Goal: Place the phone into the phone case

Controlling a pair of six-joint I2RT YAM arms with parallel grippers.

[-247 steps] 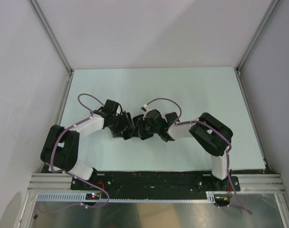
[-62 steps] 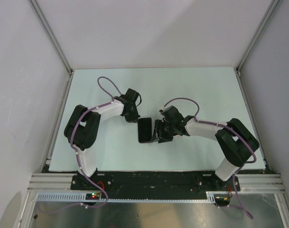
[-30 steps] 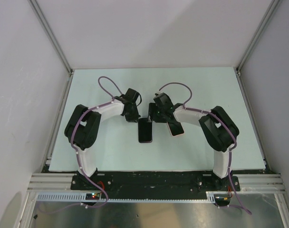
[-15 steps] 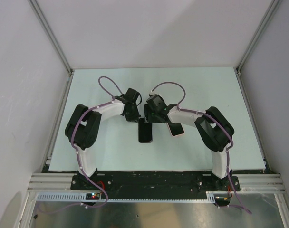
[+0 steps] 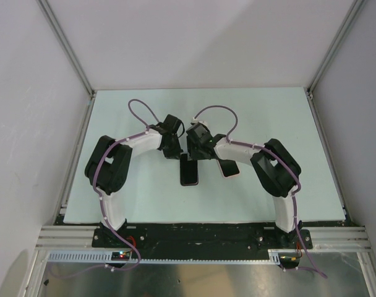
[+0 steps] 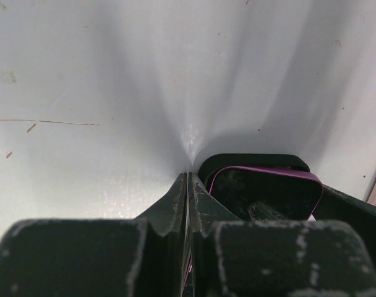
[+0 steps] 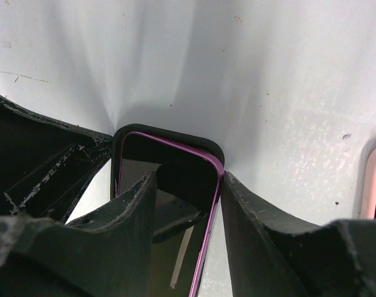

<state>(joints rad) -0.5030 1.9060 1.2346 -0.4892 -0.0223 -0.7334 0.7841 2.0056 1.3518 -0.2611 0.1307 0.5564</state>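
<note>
A black phone (image 5: 188,171) with a purple rim lies flat mid-table inside a black case. The case shows as a dark border (image 7: 175,137) round the phone's far end (image 7: 175,179). My left gripper (image 5: 175,153) is shut, its tips (image 6: 188,176) on the table just beside the case's far-left corner (image 6: 253,159). My right gripper (image 5: 198,153) is open over the phone's far end (image 7: 189,176). One finger hangs above the screen and the other stands against the phone's right edge.
A second dark flat item with a pale pink rim (image 5: 229,167) lies right of the phone, under the right forearm. It shows at the right edge of the right wrist view (image 7: 375,185). Grey enclosure walls bound the white table (image 5: 268,117).
My right gripper has swung left from above the pink-rimmed item to the phone's far end, its jaws part open. The left arm and the phone have stayed put in the last moments.
</note>
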